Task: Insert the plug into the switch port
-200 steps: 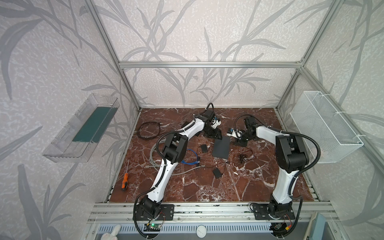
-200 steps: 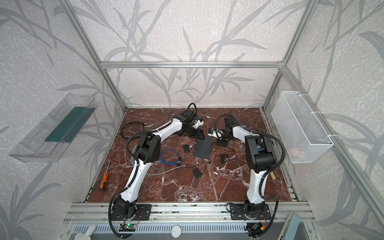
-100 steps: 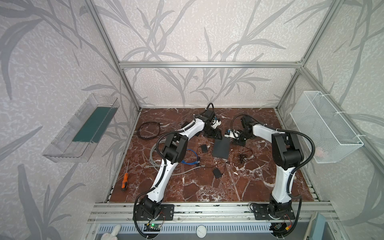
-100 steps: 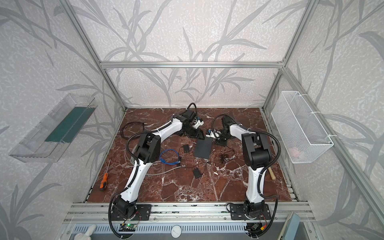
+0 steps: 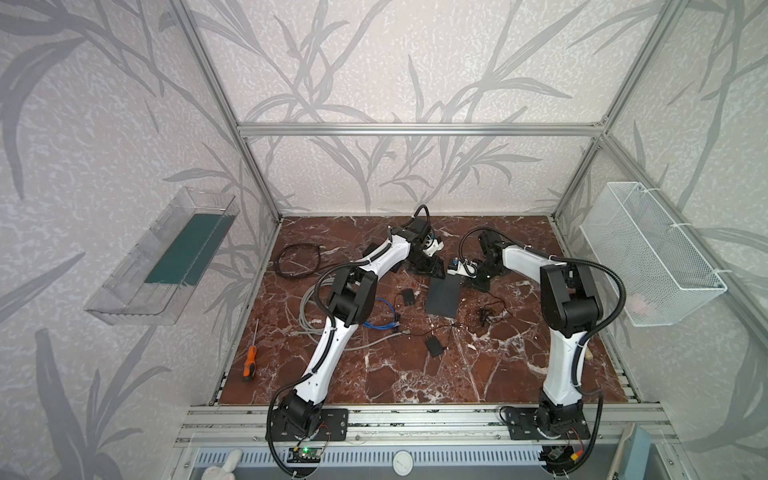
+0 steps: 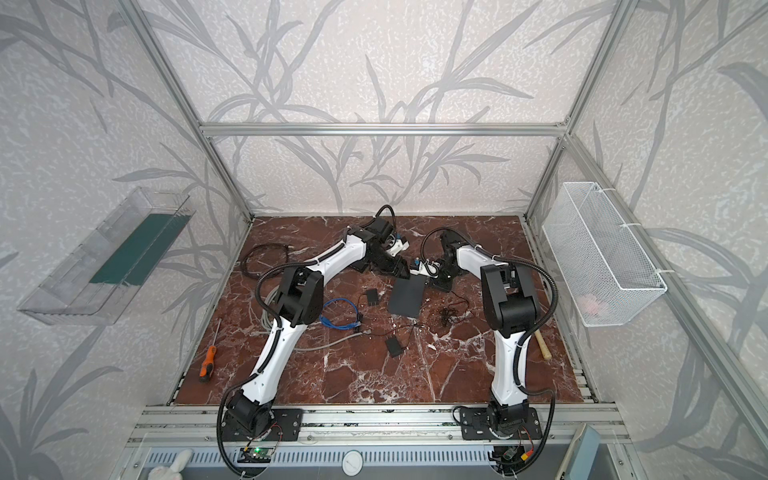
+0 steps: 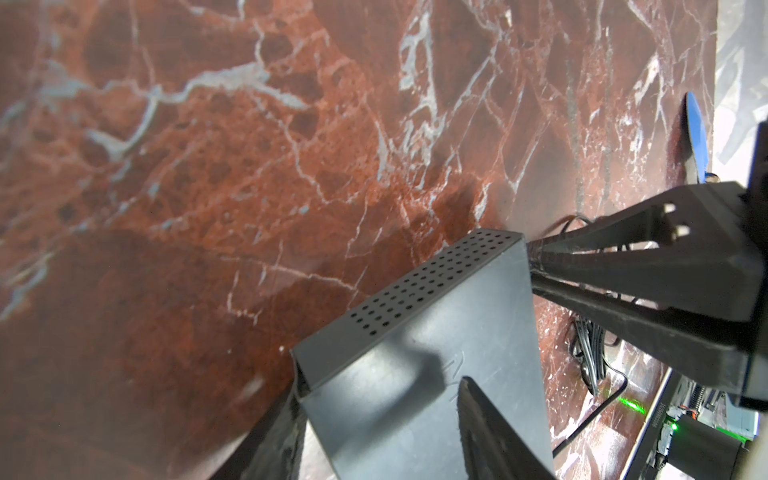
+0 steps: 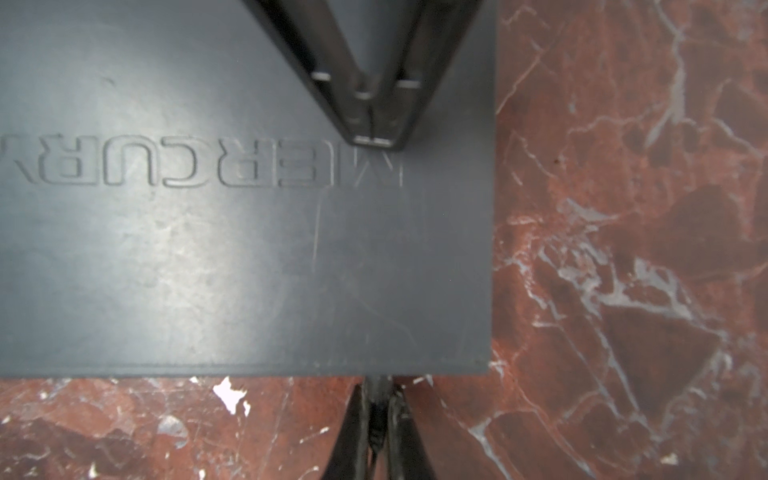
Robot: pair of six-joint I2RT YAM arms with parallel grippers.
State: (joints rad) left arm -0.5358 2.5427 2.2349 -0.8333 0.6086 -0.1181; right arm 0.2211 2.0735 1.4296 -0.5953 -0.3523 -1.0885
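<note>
In both top views the dark grey switch (image 5: 442,297) (image 6: 406,298) lies flat on the red marble table (image 5: 374,374), just below the middle of the frame. The left gripper (image 5: 434,271) reaches its far end from the upper left. The right gripper (image 5: 471,284) meets its right-hand long edge.

From the left wrist, the fingers (image 7: 490,428) stand apart, one over the switch's top and one beside its perforated side. I cannot tell whether they clamp it. A black wire (image 7: 566,219) curls behind the right gripper's tip.

From the right wrist, the fingers (image 8: 355,432) are pressed together on the thin black plug (image 8: 376,419), at the switch's long edge near a corner.
</note>
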